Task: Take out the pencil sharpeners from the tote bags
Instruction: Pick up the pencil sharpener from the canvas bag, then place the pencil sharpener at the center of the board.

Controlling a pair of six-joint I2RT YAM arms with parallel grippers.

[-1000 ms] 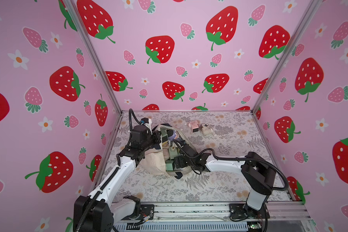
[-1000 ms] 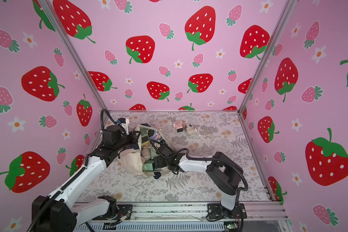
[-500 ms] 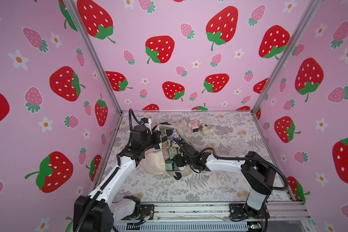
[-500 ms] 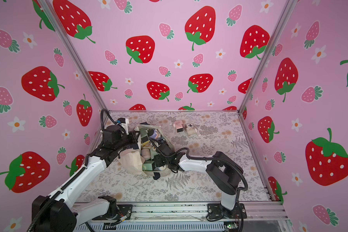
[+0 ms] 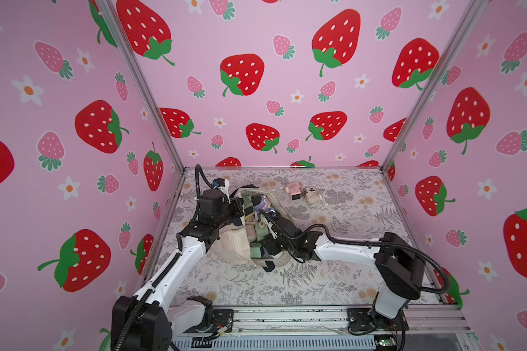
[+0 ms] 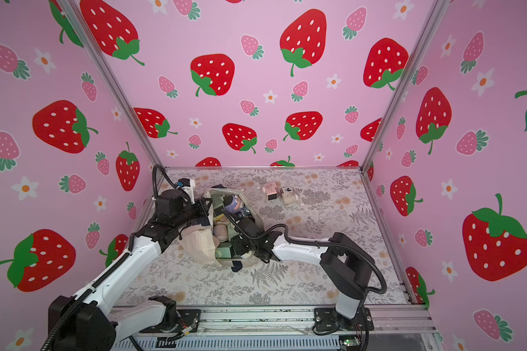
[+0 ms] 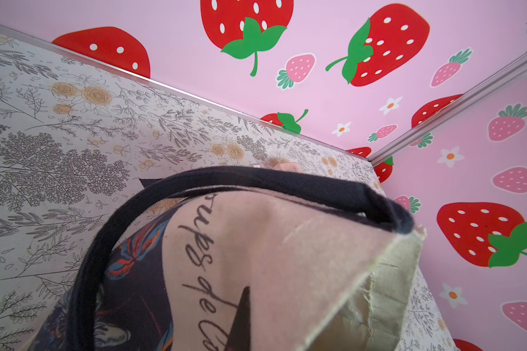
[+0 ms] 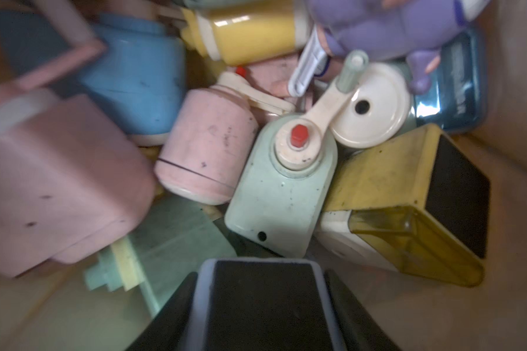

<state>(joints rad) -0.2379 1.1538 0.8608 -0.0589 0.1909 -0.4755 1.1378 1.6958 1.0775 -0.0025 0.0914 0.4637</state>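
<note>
a: what's in the frame, widest first?

b: a flower-print desk (image 5: 332,273). on it is the cream tote bag (image 5: 230,243), slumped open and packed with pencil sharpeners.

a: who has the bag?

b: the left pincer (image 5: 237,209) is clenched on the tote bag's rim by the navy handle (image 7: 256,179), holding the mouth open.

a: and what's new?

b: the right pincer (image 5: 265,246), inside the tote bag's mouth, has drawn its jaws in within the last second. the right wrist view shows them on either side of a black-faced sharpener (image 8: 260,304) with a pale rim, apparently gripping it. it is already being raised, still inside the bag.

a: meaning?

b: likely a third one is about to come out. two are out already, a pale pink sharpener (image 5: 293,191) and a cream sharpener (image 5: 312,197). they lie just beside each other on the desk, beyond the tote bag's far end and apart from it.

a: much left inside?

b: plenty. a mint-green sharpener (image 8: 282,194), a rounded pink sharpener (image 8: 207,152) and a yellow sharpener (image 8: 408,194) crowd just past the gripped one, all inside the tote bag.
</note>
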